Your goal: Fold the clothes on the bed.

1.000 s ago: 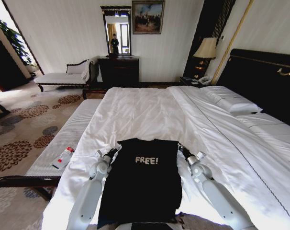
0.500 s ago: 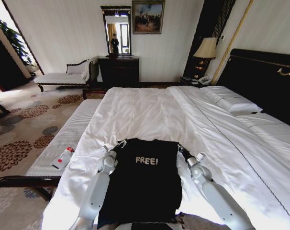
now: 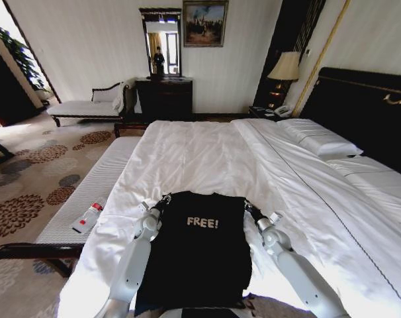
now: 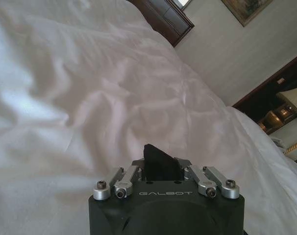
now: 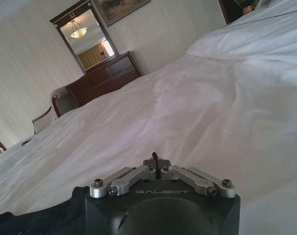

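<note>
Shirt: we see the black shirt (image 3: 199, 255) lying flat on the bed (image 3: 207, 159), "FREE!" side up, its far edge stretched between our two claws.
Left claw: our left claw (image 3: 163, 199) sits at the shirt's far left corner; in the left wrist view its linkages are still partly open and a peak of black cloth (image 4: 160, 164) stands up between the jaws, so we judge it closing on the shirt.
Right claw: our right claw (image 3: 247, 205) is at the far right corner; in the right wrist view the links are folded in around a small dark tip, so we judge it holds the shirt.
Handling: we expect light, limp, sagging fabric with no stiffness; the corners are the sensible holds.
Risk: thin cloth may slip from a shallow pinch.
Containers: we see none near either claw.
</note>
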